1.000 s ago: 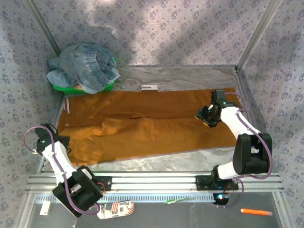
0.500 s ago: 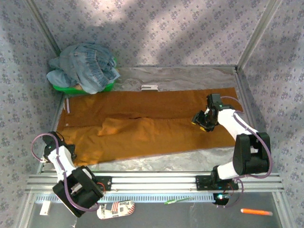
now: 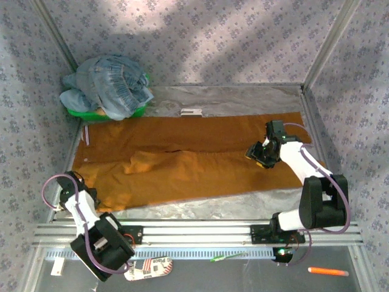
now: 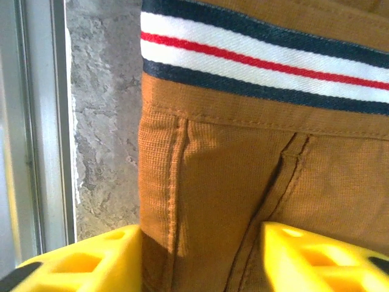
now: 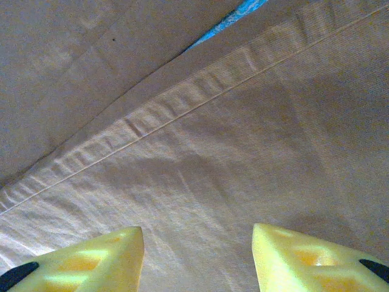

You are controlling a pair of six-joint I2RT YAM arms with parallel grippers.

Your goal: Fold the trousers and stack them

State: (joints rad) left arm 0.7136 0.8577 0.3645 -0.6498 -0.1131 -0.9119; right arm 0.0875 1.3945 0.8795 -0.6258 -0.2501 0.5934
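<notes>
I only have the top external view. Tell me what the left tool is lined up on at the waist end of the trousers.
Observer: In the left wrist camera the left tool sits at the side edge of the trousers, jaws apart, with cloth showing between its yellow fingers.
Operator: Describe that waist edge.
Observer: A white, red and navy striped band runs along it.
Operator: Now the right tool.
Observer: In the right wrist camera the right tool stands open over a stitched seam in the cloth. No cloth looks pinched.
</notes>
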